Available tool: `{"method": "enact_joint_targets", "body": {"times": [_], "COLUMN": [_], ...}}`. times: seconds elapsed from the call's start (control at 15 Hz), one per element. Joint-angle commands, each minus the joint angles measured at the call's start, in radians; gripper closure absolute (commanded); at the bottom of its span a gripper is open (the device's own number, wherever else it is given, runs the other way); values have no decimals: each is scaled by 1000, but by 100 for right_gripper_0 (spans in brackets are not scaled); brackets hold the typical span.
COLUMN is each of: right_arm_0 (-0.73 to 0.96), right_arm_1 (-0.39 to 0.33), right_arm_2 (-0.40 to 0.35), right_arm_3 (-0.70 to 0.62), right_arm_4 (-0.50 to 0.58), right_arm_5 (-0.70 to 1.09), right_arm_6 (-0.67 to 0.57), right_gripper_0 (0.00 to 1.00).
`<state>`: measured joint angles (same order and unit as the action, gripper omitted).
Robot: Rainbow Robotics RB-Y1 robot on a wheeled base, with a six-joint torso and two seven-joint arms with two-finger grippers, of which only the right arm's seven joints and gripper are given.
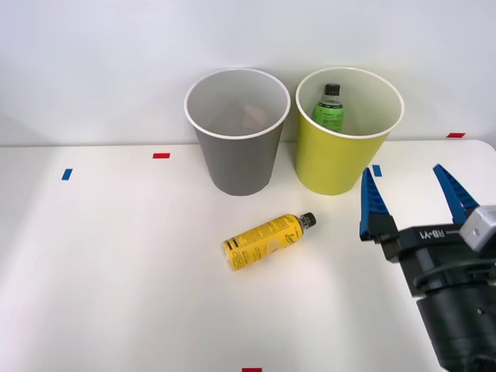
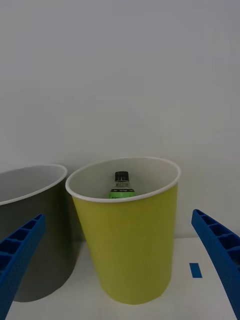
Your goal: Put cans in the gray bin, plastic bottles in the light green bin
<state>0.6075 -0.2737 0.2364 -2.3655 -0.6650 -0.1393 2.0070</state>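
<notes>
The gray bin and the light green bin stand side by side at the back of the white table. A green-labelled plastic bottle stands inside the light green bin. A yellow-labelled plastic bottle with a dark cap lies on its side on the table in front of the gray bin. My right gripper is open and holds nothing, in front of and to the right of the light green bin. No cans are in view.
Small red tape marks and blue tape marks dot the white table. A plain white wall rises behind the bins. A blue mark lies beside the green bin.
</notes>
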Motion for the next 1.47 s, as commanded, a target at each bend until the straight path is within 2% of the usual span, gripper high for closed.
{"method": "enact_joint_targets", "body": {"times": [0.07,0.2,0.33,0.73,0.87,1.07,1.47], "right_arm_0": [89,133,124,189,207,207,107], "right_arm_1": [-38,-53,-58,-39,-36,-45,-44], "right_arm_2": [47,81,130,169,169,165,152], "right_arm_3": [0,22,126,342,419,460,623], "right_arm_4": [22,30,85,212,232,249,312], "right_arm_5": [-97,-189,-353,-592,-629,-632,-680], "right_arm_6": [-1,-2,-7,-27,-37,-47,-71], "right_gripper_0": [0,0,0,0,0,0,0]}}
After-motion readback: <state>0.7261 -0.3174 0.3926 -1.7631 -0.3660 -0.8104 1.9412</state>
